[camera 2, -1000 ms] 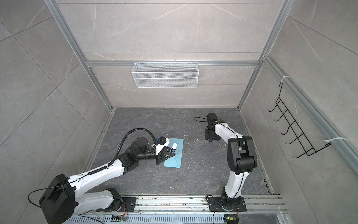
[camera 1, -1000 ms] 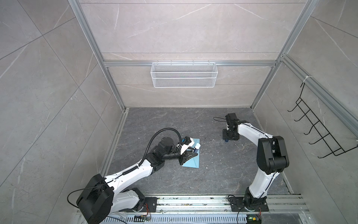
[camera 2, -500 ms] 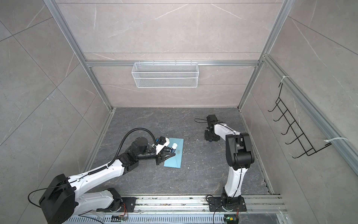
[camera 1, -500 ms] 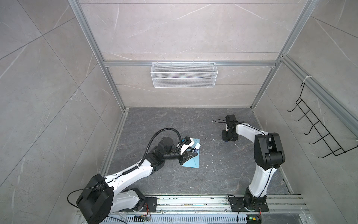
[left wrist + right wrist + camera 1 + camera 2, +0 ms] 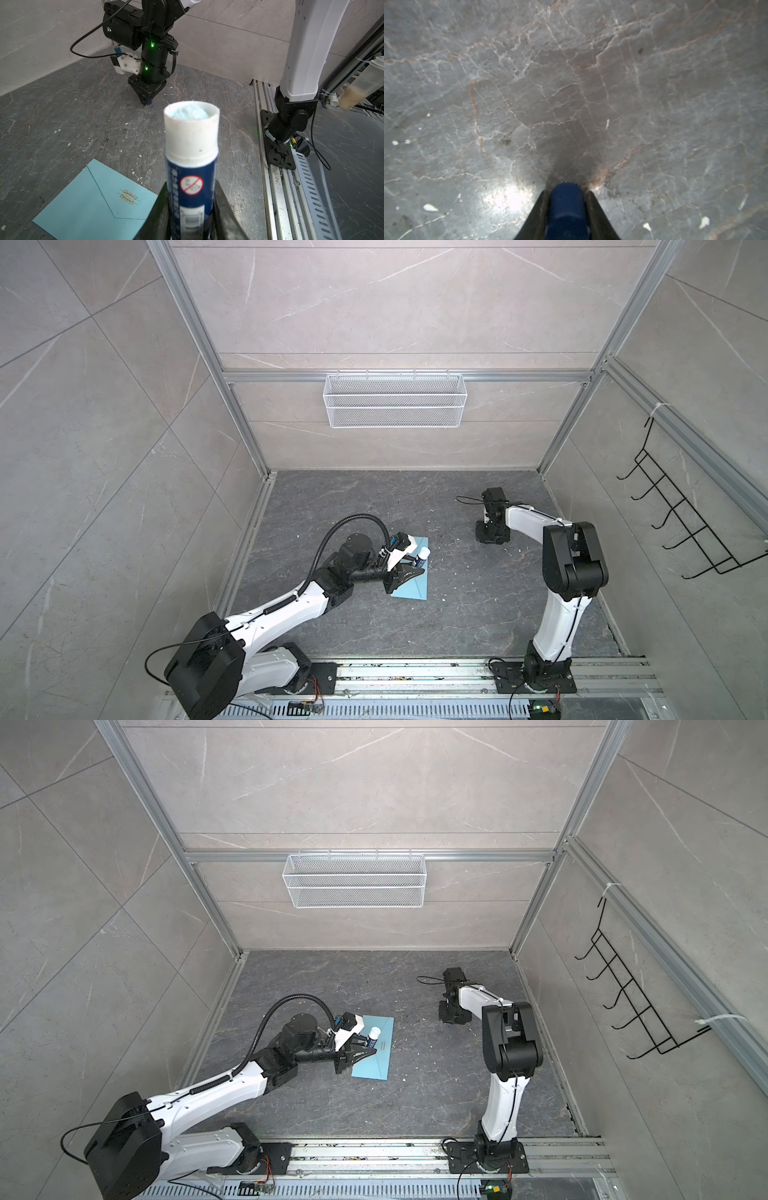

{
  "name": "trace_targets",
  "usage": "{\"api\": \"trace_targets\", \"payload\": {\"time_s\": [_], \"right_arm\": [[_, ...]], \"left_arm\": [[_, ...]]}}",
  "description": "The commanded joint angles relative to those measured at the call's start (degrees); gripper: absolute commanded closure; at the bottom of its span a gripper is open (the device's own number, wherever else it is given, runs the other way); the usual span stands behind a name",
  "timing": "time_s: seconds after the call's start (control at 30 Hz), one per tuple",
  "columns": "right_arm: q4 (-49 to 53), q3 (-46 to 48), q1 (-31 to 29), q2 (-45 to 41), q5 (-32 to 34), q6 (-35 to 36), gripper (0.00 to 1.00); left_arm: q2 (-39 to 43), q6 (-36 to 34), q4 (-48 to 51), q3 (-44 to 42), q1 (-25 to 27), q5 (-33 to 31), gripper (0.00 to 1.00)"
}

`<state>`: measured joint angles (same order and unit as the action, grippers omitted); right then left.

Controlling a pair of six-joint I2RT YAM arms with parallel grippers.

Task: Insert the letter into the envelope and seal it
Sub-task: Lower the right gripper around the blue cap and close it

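The light blue envelope (image 5: 417,587) (image 5: 376,1065) (image 5: 93,203) lies flat on the dark floor with its pointed flap folded down. My left gripper (image 5: 417,566) (image 5: 368,1046) (image 5: 190,187) hovers over the envelope's near-left part, shut on an uncapped glue stick (image 5: 191,145) with a blue body and white top. Far to the right, my right gripper (image 5: 492,537) (image 5: 453,1018) (image 5: 566,193) points down at the floor, shut on a dark blue cap (image 5: 566,207) that touches the floor. The letter is out of view.
A white wire basket (image 5: 395,406) hangs on the back wall and a black hook rack (image 5: 681,522) on the right wall. Metal rails (image 5: 415,672) run along the front edge. Small white specks dot the floor.
The right gripper's jaws have narrowed onto the blue cap and the right arm's elbow has swung inward. The left arm and glue stick have stayed put.
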<state>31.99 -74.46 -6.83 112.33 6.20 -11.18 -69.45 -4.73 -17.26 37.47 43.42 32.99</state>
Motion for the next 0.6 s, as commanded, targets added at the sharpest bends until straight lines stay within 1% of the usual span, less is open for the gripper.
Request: {"api": "trace_targets", "payload": {"time_s": [0.0, 0.17, 0.37, 0.57], "right_arm": [[-0.1, -0.5, 0.2, 0.5, 0.8, 0.4, 0.66], [0.1, -0.9, 0.1, 0.3, 0.9, 0.6, 0.63], [0.3, -1.2, 0.2, -0.2, 1.3, 0.7, 0.66], [0.5, -1.3, 0.1, -0.4, 1.8, 0.7, 0.64]], "left_arm": [[-0.3, 0.3, -3.2, 0.9, 0.0, 0.5, 1.0], [-0.8, 0.5, -3.5, 1.1, 0.0, 0.7, 1.0], [-1.1, 0.6, -3.9, 1.1, 0.0, 0.8, 1.0], [-1.3, 0.6, -4.0, 1.0, 0.0, 1.1, 1.0]]}}
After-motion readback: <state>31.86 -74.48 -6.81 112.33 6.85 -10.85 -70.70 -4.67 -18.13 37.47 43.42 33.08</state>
